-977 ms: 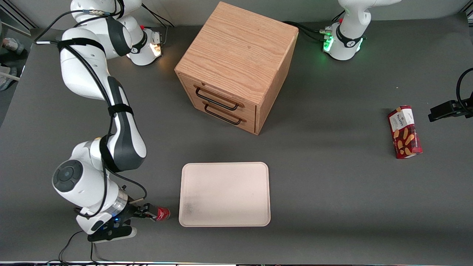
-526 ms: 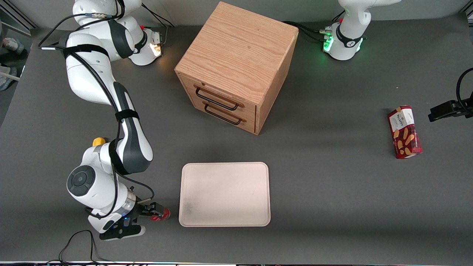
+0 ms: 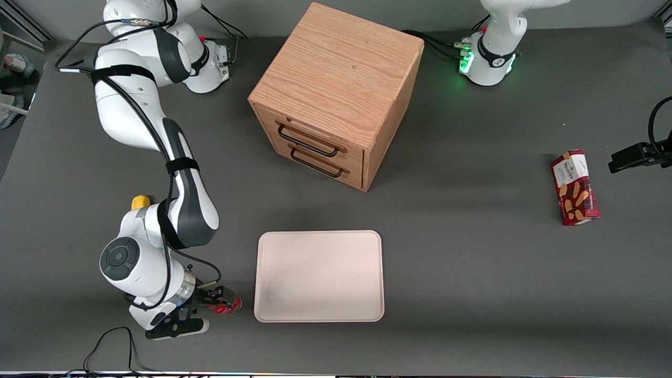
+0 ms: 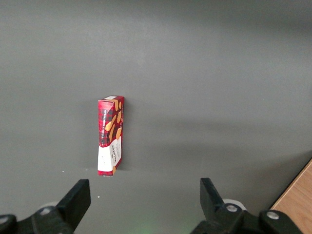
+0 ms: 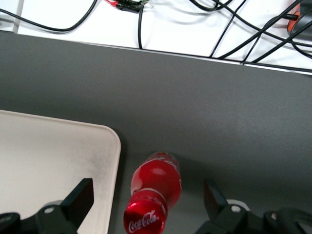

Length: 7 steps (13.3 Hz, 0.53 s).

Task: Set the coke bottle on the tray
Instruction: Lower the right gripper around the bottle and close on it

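Carefully: my gripper (image 5: 146, 204) straddles, fingers spread, the small red-capped coke bottle (image 5: 153, 192) beside the cream-white rectangular tray (image 5: 53, 161); closing off-centre could topple it.

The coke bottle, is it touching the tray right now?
Apart. The right wrist view shows a strip of dark table between the coke bottle and the tray rim, with the open gripper straddling the bottle.

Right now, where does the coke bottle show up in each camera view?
Front view: coke bottle on the table beside the tray, at the gripper.
Right wrist view: bottle between the open fingers, cap toward the camera.
Left wrist view: not in it.
Shared landmark: the tray's rounded corner.
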### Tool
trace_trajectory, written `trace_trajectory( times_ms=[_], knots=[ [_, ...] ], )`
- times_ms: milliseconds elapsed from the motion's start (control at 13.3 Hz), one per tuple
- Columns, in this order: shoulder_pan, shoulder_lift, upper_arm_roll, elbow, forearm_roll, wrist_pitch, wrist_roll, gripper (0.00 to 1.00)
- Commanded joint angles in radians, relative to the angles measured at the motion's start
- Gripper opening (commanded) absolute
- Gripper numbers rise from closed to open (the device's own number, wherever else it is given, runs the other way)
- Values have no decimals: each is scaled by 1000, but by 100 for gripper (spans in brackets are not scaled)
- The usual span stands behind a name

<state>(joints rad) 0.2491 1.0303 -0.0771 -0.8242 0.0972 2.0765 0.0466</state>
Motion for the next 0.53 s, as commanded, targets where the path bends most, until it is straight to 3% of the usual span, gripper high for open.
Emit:
trace_trajectory(
  times_ms=[0, 75, 451],
  knots=[
    [2, -16, 0, -12, -10, -15, -14, 99],
    [2, -16, 0, -12, -10, -16, -13, 92],
    [4, -19, 0, -12, -11, -38, -14, 34]
  ],
)
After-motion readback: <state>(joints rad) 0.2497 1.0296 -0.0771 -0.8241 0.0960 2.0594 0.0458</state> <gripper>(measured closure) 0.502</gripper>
